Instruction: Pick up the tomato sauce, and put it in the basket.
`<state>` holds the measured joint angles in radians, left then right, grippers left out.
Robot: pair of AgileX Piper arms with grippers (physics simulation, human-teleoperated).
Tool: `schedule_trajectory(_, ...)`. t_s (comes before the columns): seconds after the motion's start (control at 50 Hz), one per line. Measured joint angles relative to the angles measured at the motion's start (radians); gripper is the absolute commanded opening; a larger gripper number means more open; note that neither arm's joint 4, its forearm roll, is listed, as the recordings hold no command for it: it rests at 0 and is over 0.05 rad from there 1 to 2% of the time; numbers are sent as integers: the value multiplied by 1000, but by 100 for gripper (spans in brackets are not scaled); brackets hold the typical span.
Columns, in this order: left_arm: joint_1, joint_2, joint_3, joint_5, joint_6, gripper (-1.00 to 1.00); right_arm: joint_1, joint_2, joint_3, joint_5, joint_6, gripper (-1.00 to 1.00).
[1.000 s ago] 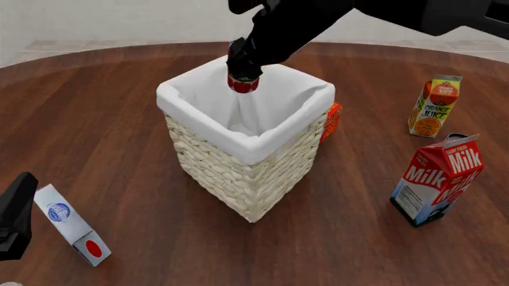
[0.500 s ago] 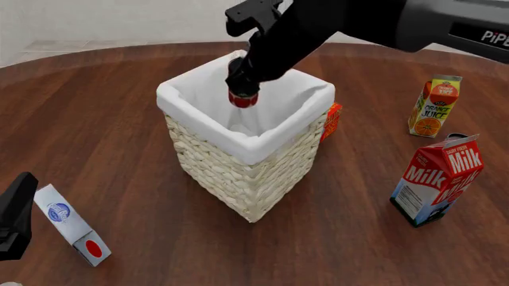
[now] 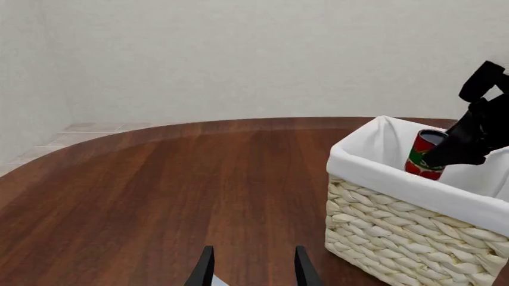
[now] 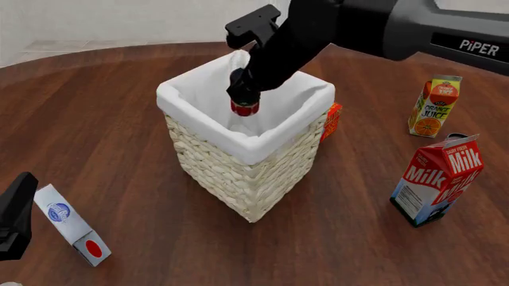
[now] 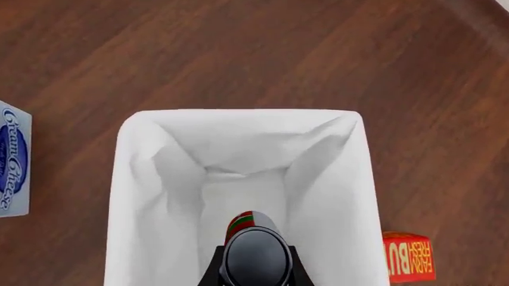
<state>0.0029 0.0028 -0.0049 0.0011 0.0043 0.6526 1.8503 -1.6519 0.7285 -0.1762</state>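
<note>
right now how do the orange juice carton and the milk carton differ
The orange juice carton is orange and green and looks smaller, standing farther back on the table; the milk carton is red and white, looks bigger and sits nearer the camera. Both cartons stand upright. Both are gable-topped cartons standing right of the basket.

A bare simulated test room was shown: a round wooden desk (image 4: 104,107) set before plain pale walls (image 3: 238,53), with groceries scattered toward three o'clock.
</note>
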Motion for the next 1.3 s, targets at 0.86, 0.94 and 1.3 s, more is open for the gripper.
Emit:
schedule_trajectory(0.86, 0, 0, 0, 0, 0, 100, -13, 70, 5, -13, 2, -100)
schedule_trajectory(0.94, 0, 0, 0, 0, 0, 100, -15, 77, 6, -15, 0, -100)
schedule_trajectory(1.3, 0, 0, 0, 0, 0, 100, -18, 103, 7, -25, -5, -100)
